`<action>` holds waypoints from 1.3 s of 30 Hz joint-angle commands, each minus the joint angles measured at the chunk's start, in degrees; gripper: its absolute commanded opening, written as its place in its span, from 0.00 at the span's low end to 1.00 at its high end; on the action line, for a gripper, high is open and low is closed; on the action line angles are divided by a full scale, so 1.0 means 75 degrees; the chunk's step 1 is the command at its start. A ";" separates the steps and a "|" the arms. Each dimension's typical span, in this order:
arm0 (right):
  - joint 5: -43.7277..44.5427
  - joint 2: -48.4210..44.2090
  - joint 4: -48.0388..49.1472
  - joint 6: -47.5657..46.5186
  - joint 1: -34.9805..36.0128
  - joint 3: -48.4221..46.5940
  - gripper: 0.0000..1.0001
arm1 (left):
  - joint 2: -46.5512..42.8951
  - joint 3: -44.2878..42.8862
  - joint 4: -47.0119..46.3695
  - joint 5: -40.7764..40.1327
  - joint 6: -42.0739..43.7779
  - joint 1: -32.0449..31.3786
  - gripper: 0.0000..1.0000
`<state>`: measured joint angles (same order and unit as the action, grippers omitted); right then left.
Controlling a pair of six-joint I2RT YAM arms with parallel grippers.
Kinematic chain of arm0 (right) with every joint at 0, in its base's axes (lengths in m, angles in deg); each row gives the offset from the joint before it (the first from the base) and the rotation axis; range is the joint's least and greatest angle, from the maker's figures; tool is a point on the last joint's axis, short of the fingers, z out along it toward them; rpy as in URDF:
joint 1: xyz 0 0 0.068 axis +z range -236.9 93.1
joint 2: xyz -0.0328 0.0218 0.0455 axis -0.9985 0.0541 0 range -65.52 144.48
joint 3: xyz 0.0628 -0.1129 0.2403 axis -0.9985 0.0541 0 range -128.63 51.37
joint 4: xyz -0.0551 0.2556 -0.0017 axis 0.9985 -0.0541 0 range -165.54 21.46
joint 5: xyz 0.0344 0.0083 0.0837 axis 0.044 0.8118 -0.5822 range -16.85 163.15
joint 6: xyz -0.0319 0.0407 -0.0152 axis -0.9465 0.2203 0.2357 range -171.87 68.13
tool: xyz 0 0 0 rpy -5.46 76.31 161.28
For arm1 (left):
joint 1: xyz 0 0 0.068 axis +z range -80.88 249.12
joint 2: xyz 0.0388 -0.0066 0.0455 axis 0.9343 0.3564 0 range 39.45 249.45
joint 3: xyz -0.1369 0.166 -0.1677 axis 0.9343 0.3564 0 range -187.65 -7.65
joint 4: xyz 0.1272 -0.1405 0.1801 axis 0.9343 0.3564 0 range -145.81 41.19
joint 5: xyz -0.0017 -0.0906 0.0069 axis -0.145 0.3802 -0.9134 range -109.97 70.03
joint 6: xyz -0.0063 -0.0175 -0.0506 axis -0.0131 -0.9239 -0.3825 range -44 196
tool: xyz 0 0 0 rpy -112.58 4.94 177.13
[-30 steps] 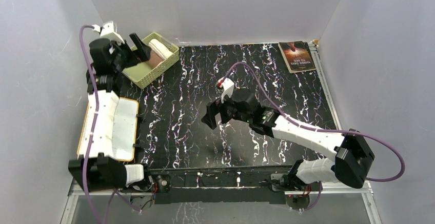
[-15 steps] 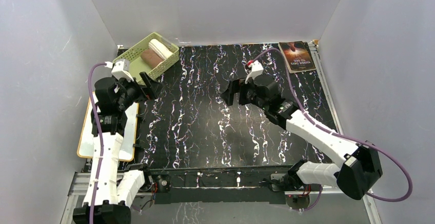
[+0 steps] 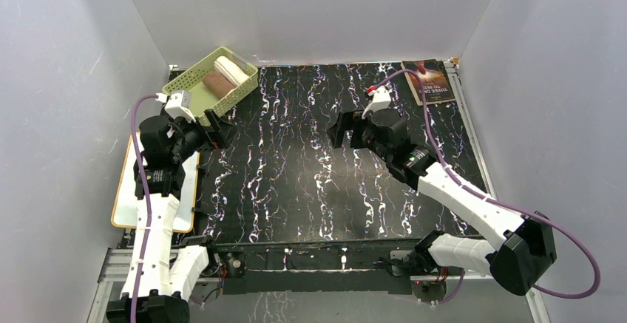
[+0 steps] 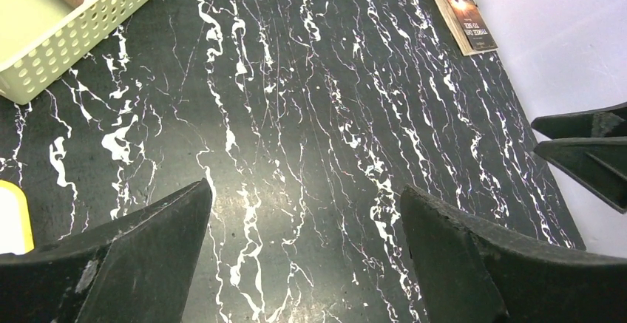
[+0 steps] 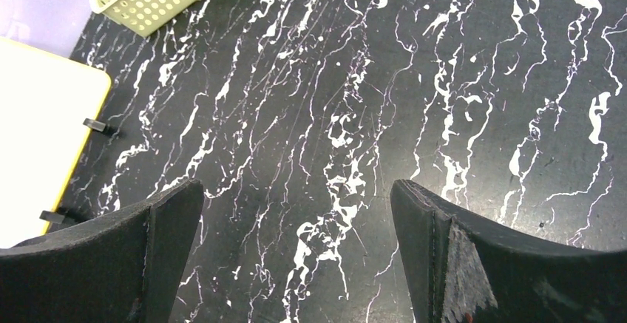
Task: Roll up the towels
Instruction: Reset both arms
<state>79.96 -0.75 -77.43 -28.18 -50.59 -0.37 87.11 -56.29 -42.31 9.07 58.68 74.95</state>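
Towels (image 3: 231,69) are found rolled in the far-left corner basket (image 3: 194,80). Left hand (image 3: 215,126) and right hand (image 3: 342,129) are held wide, empty; only withdrawal is judged outstanding.

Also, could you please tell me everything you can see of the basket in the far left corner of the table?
The basket is a pale yellow-green rectangular tub, plastic by its look. Its walls are pierced by rows of small square holes under a plain rim. It stands upright on the black marbled table, turned diagonally in the far left corner. Inside lie two rolled towels side by side, a cream-white roll farther back and a brown roll nearer. Only the table and the rolls are seen touching it.
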 commanded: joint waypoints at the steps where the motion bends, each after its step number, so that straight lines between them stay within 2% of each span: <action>1: 0.0194 0.0187 0.0392 -0.0208 0.0009 -0.0143 0.98 | -0.0226 0.0046 -0.0270 0.0228 0.0107 -0.0026 0.99; 10: 0.0577 0.0236 0.0498 -0.0398 0.0018 -0.0181 0.98 | -0.0108 0.0216 -0.0494 0.0197 0.0239 -0.0026 0.98; 16: 0.0420 0.0156 0.0586 -0.0238 0.0014 -0.0114 0.98 | 0.0056 0.0000 -0.0652 0.0352 0.0200 -0.0027 0.98; 29: 0.0283 -0.0045 0.0689 -0.0245 0.0018 -0.0079 0.98 | -0.0190 0.0005 -0.0190 0.0283 0.0395 -0.0027 0.98; 39: 0.0299 -0.0067 0.0635 -0.0199 0.0018 -0.0118 0.98 | -0.0260 -0.0445 0.0354 0.0151 0.0714 -0.0026 0.98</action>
<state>81.58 0.43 -76.05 -30.06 -50.59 -0.24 86.10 -56.29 -41.59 10.01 62.33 74.95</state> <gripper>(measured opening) 0.981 0.983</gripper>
